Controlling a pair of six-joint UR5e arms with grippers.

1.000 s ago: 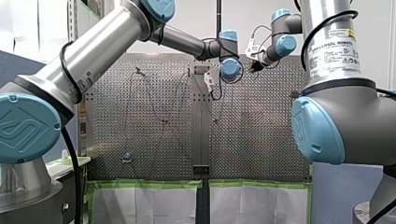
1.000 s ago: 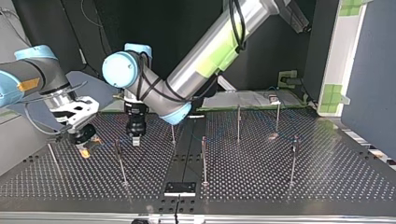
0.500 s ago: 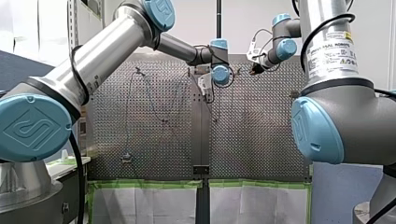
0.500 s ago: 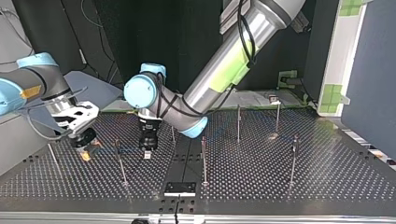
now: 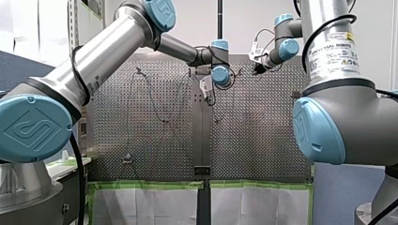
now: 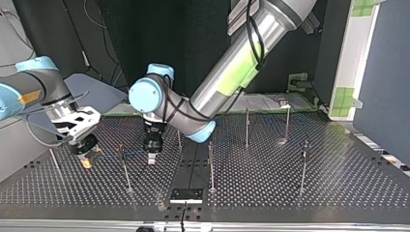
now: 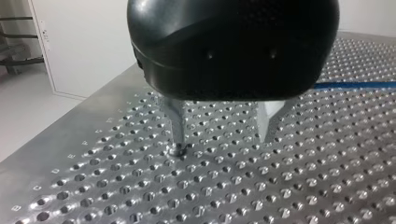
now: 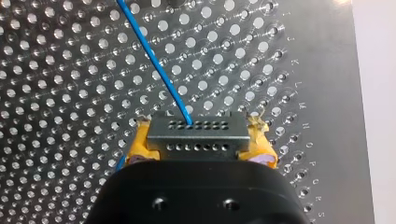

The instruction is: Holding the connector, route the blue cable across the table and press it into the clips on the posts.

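Perforated table (image 6: 290,183) dim before a black backdrop (image 6: 159,34) in the top view, brightly and evenly lit in both wrist views, glints ringing its holes, white glare from the wall (image 5: 244,18) beyond the table in the front view

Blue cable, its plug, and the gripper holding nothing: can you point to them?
Blue cable (image 8: 155,63): right wrist view, middle of its straight run.
Plug (image 8: 198,135): right wrist view, middle of its grey face.
Left gripper (image 7: 221,143): left wrist view, gap between its open fingertips.

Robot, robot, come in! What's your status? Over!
Right hand shut on connector, blue cable trailing ahead. Left hand open, empty, low over table. Post stands between hands.
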